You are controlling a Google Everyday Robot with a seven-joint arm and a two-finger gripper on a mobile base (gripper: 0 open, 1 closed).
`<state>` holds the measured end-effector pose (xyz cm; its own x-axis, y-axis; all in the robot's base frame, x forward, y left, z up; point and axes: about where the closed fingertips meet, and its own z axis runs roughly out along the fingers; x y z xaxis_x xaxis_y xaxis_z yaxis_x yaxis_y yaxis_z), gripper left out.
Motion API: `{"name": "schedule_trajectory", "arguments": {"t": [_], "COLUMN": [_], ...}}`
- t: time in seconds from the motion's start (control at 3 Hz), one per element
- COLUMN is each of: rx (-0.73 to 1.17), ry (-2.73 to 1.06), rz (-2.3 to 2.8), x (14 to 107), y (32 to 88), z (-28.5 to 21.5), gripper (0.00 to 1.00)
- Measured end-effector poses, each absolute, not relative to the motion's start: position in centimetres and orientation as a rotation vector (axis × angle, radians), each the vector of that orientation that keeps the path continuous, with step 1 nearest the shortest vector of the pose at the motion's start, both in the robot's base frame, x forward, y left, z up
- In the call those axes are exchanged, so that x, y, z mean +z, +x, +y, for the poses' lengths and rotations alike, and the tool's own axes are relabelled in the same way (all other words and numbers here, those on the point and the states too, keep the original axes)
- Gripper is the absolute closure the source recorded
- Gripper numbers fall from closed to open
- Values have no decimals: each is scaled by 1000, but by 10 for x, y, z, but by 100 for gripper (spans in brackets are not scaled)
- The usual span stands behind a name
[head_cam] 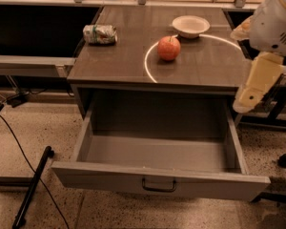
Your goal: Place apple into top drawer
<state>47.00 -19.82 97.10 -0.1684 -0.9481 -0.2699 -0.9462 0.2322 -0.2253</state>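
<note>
The red-orange apple (169,48) sits on the grey table top, inside a bright ring of light, just in front of the white bowl (190,26). The top drawer (157,182) is pulled wide open below the table top and its inside is bare; its dark bar handle is at the centre of the front panel. My arm's white wrist and my open gripper's cream fingers (255,82) show at the right edge, beside the table's right corner and apart from the apple.
A wrinkled green-and-white can (100,34) lies on its side at the table's back left. A black pole and cable (31,187) lie on the speckled floor at the left. Dark shelving flanks the table on both sides.
</note>
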Motion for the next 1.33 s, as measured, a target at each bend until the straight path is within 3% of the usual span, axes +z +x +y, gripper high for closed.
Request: {"name": "schedule_trajectory", "arguments": {"t": [0.67, 1.33], "rx": [283, 382], "ry": [-1773, -1685], "rz": [1970, 1995], "x": [948, 906], "y": [587, 684], "z": [-104, -61], "gripper": [0, 0]}}
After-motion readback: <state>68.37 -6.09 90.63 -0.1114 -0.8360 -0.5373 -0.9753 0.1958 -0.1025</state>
